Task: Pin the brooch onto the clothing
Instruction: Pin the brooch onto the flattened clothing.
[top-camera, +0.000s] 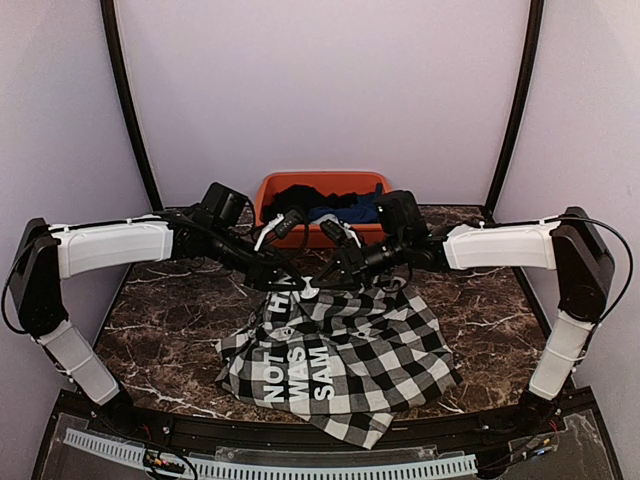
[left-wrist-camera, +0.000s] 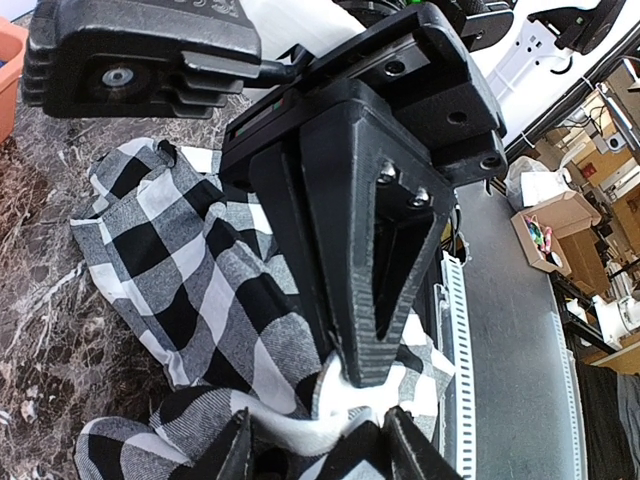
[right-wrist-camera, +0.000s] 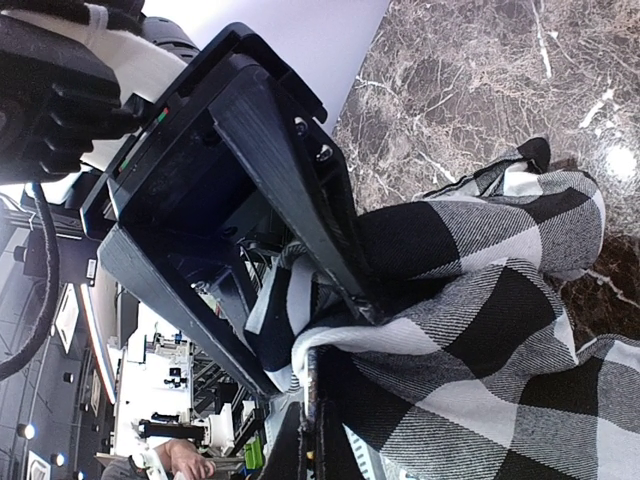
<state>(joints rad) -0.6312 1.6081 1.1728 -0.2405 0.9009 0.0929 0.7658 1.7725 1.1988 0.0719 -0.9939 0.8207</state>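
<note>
The clothing (top-camera: 350, 350), a black-and-white check shirt with white block letters, lies crumpled on the marble table. Both grippers meet at its far edge. A small white round brooch (top-camera: 308, 291) sits between them on a raised white fold. My right gripper (top-camera: 322, 283) is shut on the brooch and fold; the right wrist view shows its closed tips (right-wrist-camera: 318, 440) pinching the disc edge-on (right-wrist-camera: 308, 385). In the left wrist view the brooch (left-wrist-camera: 345, 395) lies under the right fingertip (left-wrist-camera: 365, 360). My left gripper (left-wrist-camera: 325, 450) is open, its fingers astride the fold of the shirt (left-wrist-camera: 170, 260).
An orange bin (top-camera: 268, 190) at the back holds a black garment (top-camera: 300, 195) and a blue garment (top-camera: 355, 210). The dark marble table (top-camera: 170, 300) runs to both sides of the shirt. A white slotted rail (top-camera: 300, 468) lines the near edge.
</note>
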